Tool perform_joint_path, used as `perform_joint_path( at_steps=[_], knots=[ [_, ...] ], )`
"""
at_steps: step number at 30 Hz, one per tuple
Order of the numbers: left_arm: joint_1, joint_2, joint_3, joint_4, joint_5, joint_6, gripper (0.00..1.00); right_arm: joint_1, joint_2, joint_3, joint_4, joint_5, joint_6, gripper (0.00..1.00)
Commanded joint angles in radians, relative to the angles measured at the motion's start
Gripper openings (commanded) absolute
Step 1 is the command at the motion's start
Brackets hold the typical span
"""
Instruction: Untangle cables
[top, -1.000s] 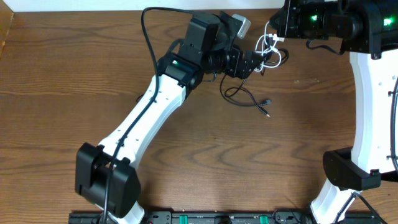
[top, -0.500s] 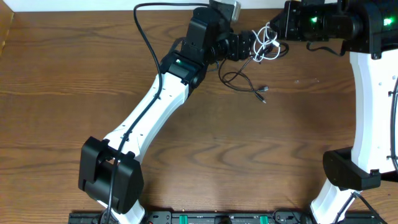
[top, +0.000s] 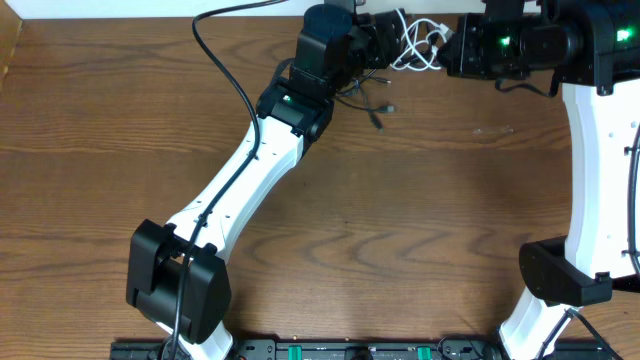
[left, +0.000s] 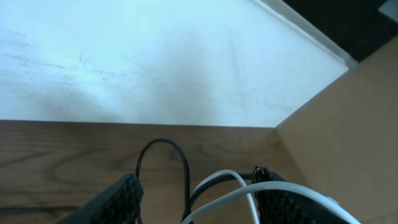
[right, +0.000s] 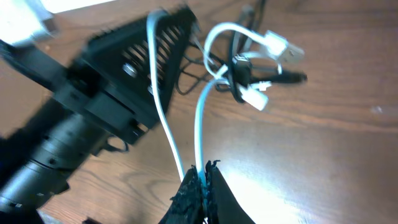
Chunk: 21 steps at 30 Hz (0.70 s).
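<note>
The short white cable (top: 412, 48) is stretched between both grippers at the table's far edge. My right gripper (top: 450, 45) is shut on it; the right wrist view shows the fingertips (right: 202, 177) pinching one white strand, with its white plugs (right: 283, 46) tangled in black cable (right: 239, 68). My left gripper (top: 385, 30) has its fingers apart (left: 199, 202), and a black cable loop (left: 163, 162) and the white cable (left: 280, 190) pass between them. The black cables (top: 365, 95) trail down from the left gripper, plug ends on the wood.
The white wall (left: 155, 62) and the table's back edge are right in front of the left gripper. A tan side board (left: 348, 124) stands on the right in the left wrist view. The left arm's thick black cable (top: 225, 70) arcs over the table.
The left gripper has moved up and left toward the back edge, dragging the black cables with it. The white cable now spans between the two grippers. The right gripper shifted slightly toward the near side of the table.
</note>
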Motion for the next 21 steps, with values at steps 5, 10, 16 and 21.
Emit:
perform_joint_path(
  at_steps=[5, 10, 16, 21],
  knots=[
    [0.050, -0.053, -0.004, 0.009, -0.066, -0.038, 0.62, -0.010, -0.013, -0.054, -0.042, 0.103, -0.004, 0.01],
    [0.091, -0.138, -0.004, -0.096, -0.145, -0.024, 0.62, -0.010, -0.013, -0.152, -0.031, 0.148, -0.005, 0.01],
    [0.119, -0.234, -0.004, -0.227, -0.241, 0.043, 0.62, -0.010, -0.013, -0.261, -0.001, 0.171, -0.004, 0.01],
    [0.121, -0.274, -0.004, -0.321, -0.160, 0.080, 0.63, -0.008, -0.013, -0.294, 0.022, 0.160, -0.009, 0.01]
  ],
)
